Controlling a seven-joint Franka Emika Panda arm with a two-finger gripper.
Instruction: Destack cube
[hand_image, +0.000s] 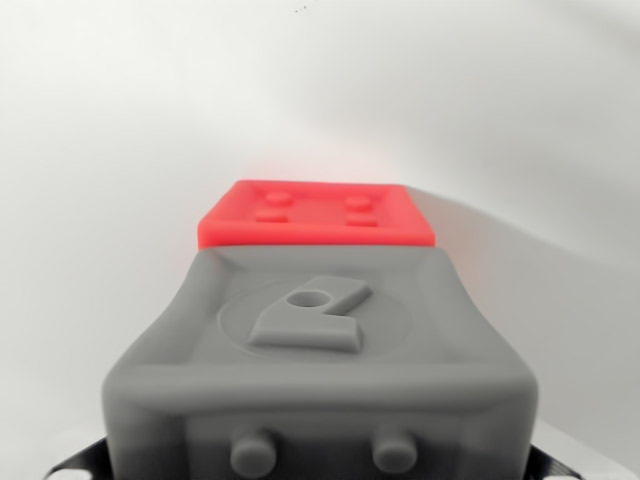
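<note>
Wrist view: a grey cube (320, 370) with a raised emblem fills the foreground, very near the camera, with a red cube (317, 215) just behind it on a white surface (110, 150). The claw's fingers are just visible at the bottom corners, clamped on the grey cube. Likely the grey cube should be carried clear of the red one's edges; open room lies on both sides

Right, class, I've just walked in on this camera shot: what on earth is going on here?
This is the robot's wrist camera, looking at a grey cube that fills the lower frame, close to the lens. Beyond it a red cube shows, on a plain white surface. Whether the two touch or are stacked cannot be told from this angle. The gripper's fingers are just visible at the bottom corners, closed on the grey cube, so it is held.
</note>
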